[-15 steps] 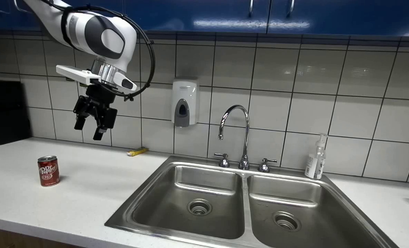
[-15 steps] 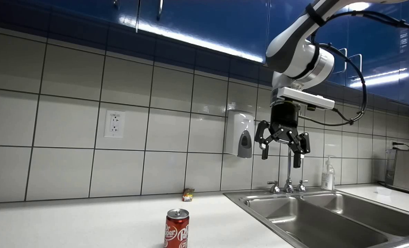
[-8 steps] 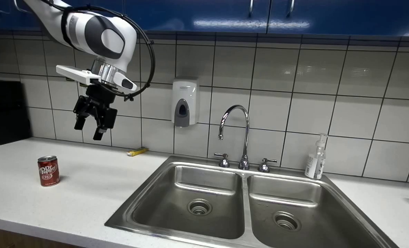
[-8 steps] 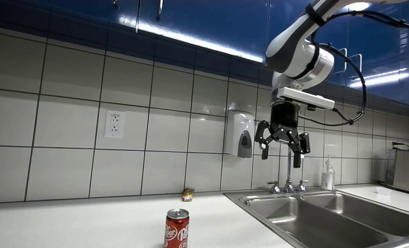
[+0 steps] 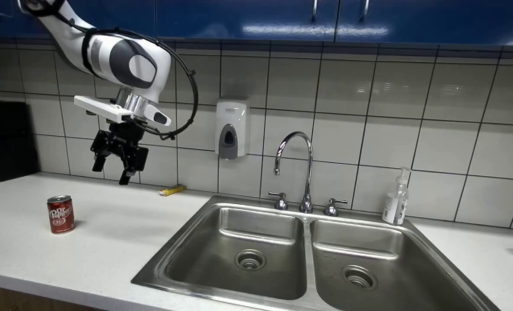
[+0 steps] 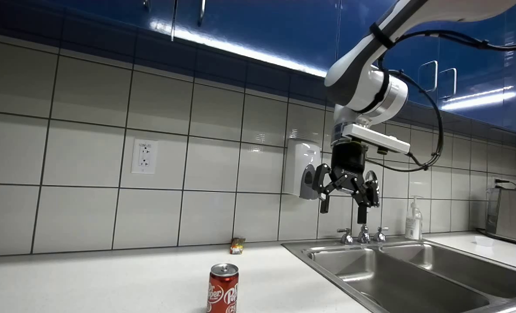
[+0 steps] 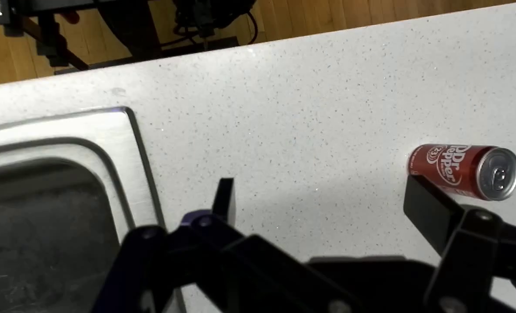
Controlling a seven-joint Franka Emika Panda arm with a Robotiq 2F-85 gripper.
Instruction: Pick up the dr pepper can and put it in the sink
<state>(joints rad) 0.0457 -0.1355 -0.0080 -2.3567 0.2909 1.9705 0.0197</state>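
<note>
The red Dr Pepper can [image 5: 61, 215] stands upright on the counter, left of the sink. It also shows in an exterior view [image 6: 223, 290], cut off by the bottom edge, and in the wrist view [image 7: 451, 169] at the right, partly covered by one finger. My gripper [image 5: 110, 174] is open and empty, high above the counter between the can and the sink; it also shows in an exterior view [image 6: 343, 216] and in the wrist view [image 7: 319, 191]. The steel double sink [image 5: 307, 259] also shows in the wrist view [image 7: 114, 143] at the left.
A small yellow packet [image 5: 172, 190] lies by the tiled wall. A tall faucet [image 5: 309, 172] with two handles stands behind the sink. A soap dispenser [image 5: 233, 129] hangs on the wall. A clear pump bottle [image 5: 396, 198] stands at the sink's back right corner.
My arm and gripper have moved down a little in both exterior views, and leftward in the view where the arm enters from the right. The can has not moved.
</note>
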